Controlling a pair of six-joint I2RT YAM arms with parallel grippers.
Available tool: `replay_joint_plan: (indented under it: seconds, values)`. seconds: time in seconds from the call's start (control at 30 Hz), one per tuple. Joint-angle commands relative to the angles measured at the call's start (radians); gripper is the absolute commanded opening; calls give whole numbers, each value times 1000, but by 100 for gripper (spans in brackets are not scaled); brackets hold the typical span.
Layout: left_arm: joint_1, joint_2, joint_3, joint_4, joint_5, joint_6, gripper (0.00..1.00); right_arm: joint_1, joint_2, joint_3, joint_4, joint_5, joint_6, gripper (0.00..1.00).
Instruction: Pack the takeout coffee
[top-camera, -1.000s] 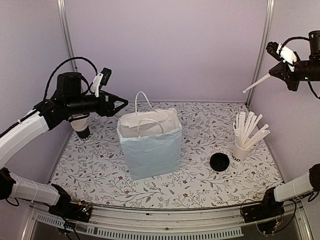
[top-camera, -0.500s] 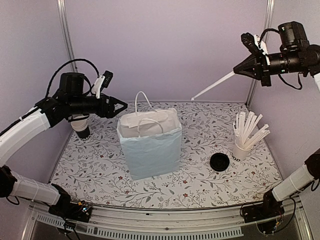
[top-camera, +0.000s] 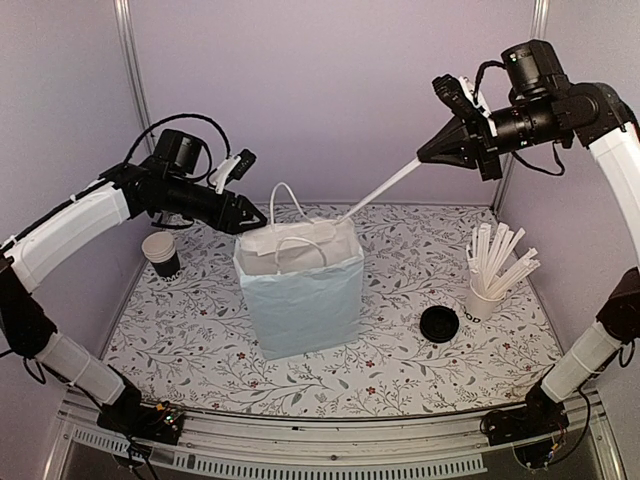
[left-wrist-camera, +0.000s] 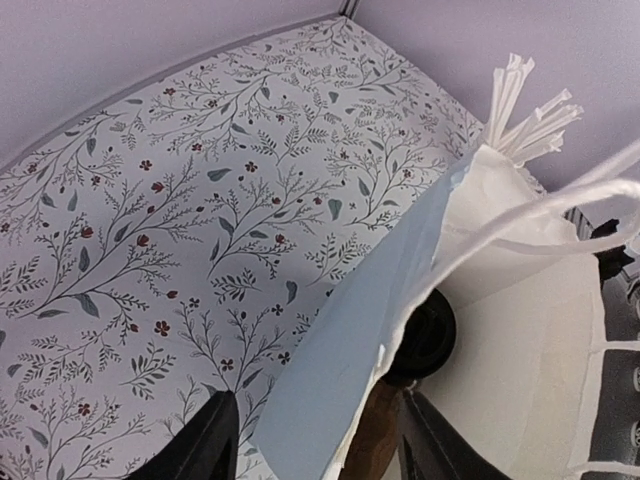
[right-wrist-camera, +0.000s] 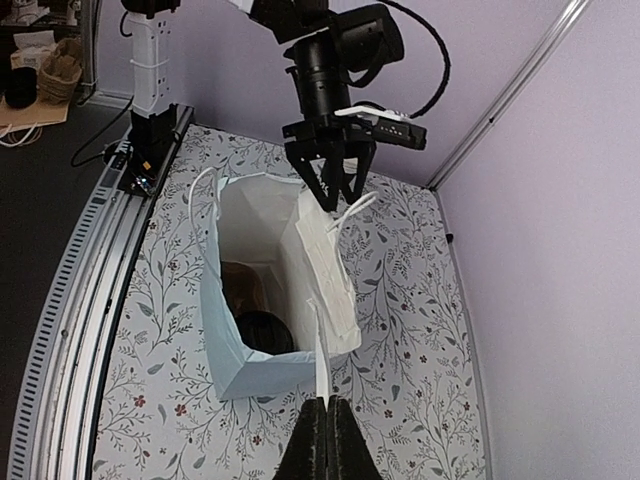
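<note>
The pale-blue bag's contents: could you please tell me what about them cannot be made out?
Top view: the front wall of the pale-blue bag hides everything inside.
Right wrist view: a dark round thing and a brown piece lie in shadow at the bottom; cup or lid, I cannot tell.
Left wrist view: the bag's wall covers half of that dark thing; the bottom edge cuts off the brown piece.

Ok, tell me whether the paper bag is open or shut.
Open. The paper bag stands upright with its mouth spread; the right wrist view looks down into its white inside.
</note>
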Motion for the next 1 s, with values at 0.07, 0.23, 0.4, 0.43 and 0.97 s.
replay_joint_plan:
  seconds: [0.07,0.23,0.4,0.43,0.97]
  values:
    - [11,80,81,-110,60,72,54,108,68,-10,90,-18,43,0]
    - [9,66,53,-77,88,70,53,259,159,-30,183,129,76,0]
    - [11,62,32,-48,117,62,50,397,320,54,254,320,119,54]
    - [9,64,33,-48,128,61,48,398,342,107,236,318,128,59]
    - [6,85,48,-49,205,101,19,24,64,-234,298,204,180,81]
